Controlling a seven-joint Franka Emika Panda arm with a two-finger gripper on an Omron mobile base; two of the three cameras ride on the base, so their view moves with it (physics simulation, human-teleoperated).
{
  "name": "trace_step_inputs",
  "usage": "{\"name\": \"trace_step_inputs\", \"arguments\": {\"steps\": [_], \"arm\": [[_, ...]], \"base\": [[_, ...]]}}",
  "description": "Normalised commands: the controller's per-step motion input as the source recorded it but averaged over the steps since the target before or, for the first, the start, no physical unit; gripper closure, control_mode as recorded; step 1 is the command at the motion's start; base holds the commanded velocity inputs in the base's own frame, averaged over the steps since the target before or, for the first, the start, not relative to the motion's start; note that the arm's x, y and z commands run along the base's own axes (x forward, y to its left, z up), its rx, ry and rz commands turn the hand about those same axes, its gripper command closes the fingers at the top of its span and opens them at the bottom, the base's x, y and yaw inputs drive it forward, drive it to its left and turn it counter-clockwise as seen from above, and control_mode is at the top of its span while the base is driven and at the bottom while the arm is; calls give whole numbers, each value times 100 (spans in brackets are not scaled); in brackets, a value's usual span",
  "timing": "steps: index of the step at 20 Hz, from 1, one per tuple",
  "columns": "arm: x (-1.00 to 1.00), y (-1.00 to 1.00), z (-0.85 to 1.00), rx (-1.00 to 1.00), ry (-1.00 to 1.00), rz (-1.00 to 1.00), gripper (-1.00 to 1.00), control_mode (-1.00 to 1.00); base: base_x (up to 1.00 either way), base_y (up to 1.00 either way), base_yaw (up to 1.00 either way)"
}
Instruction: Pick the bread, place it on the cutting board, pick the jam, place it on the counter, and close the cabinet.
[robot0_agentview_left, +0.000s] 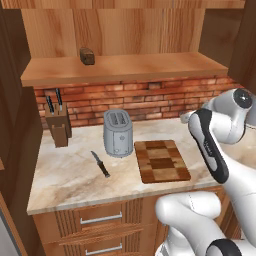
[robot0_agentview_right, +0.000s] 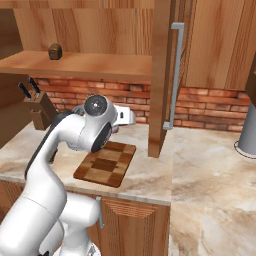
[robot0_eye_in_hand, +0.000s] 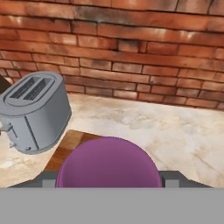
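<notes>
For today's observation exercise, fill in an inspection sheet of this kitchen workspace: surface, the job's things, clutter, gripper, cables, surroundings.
Surface: beige marbled counter, nothing spilled.
Job's things: bread sits on the cabinet shelf, not yet moved; cutting board lies bare on the counter right of the toaster; purple jam sits between the fingers in the hand view, above the board's edge.
Clutter: grey toaster, loose knife, knife block.
Gripper: gripper closed on the jam.
Cables: nothing seen.
Surroundings: brick wall, open cabinet door with grey handle, drawers below.
</notes>
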Motion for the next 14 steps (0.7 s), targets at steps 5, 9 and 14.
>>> {"name": "trace_step_inputs", "arguments": {"steps": [5, 9, 14], "arm": [[0, -17, -42, 0, 0, 0, 100, -100], [0, -15, -39, 0, 0, 0, 100, -100], [0, -19, -34, 0, 0, 0, 100, -100]], "base": [[0, 0, 0], [0, 0, 0], [0, 0, 0]]}}
